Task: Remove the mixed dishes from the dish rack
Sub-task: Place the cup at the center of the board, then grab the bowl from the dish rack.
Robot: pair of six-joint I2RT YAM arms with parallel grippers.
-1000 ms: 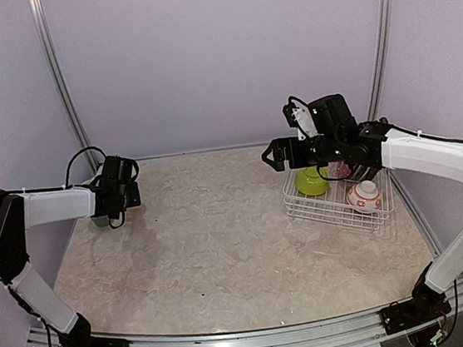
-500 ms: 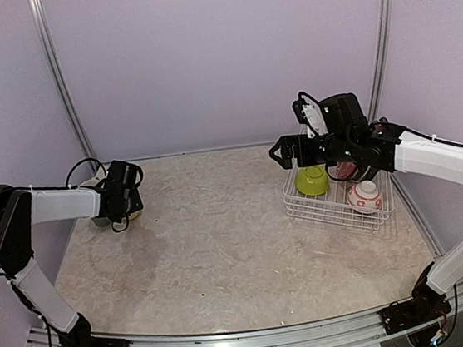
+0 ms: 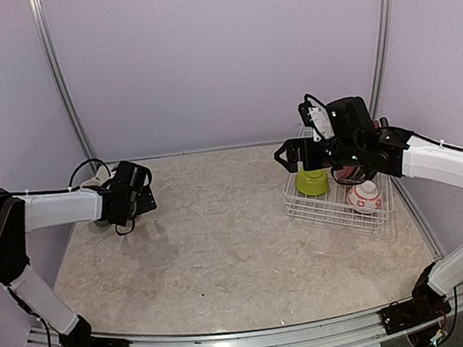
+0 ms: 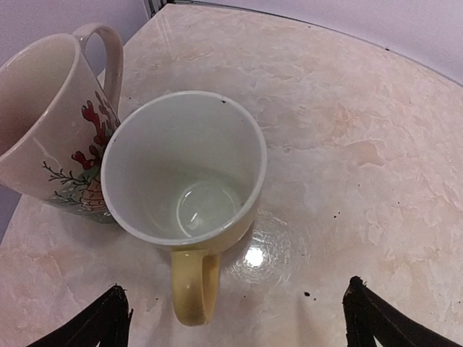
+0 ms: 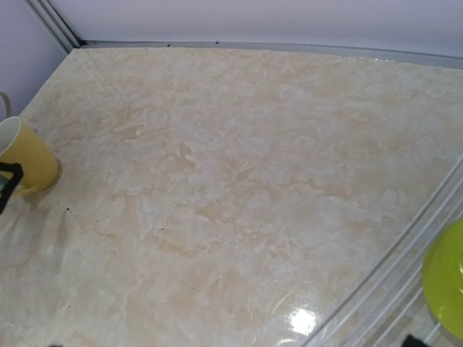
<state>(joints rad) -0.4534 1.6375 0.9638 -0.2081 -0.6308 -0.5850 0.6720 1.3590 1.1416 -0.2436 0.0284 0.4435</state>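
The yellow cup (image 4: pixel 184 173) stands upright on the table, touching the cream mug (image 4: pixel 51 137) with a red and green pattern on its left. My left gripper (image 4: pixel 239 322) is open just in front of the cup; the handle (image 4: pixel 194 285) lies between the spread fingers, untouched. In the top view the left gripper (image 3: pixel 140 201) is at the far left of the table. At the right, the white wire dish rack (image 3: pixel 336 209) holds the lime-green bowl (image 3: pixel 312 183) and the small white-and-red bowl (image 3: pixel 365 198). My right gripper (image 3: pixel 286 155) hovers open and empty above the rack's left edge.
The right forearm covers the back of the rack, hiding other dishes there. Lilac walls with metal uprights (image 3: pixel 58 84) close in the table. In the right wrist view the rack's wire edge (image 5: pixel 405 253) and the lime-green bowl (image 5: pixel 445 278) sit at the lower right.
My left gripper has opened and let go of the yellow cup, which now stands beside the cream mug. My right arm has drifted rightward over the rack.
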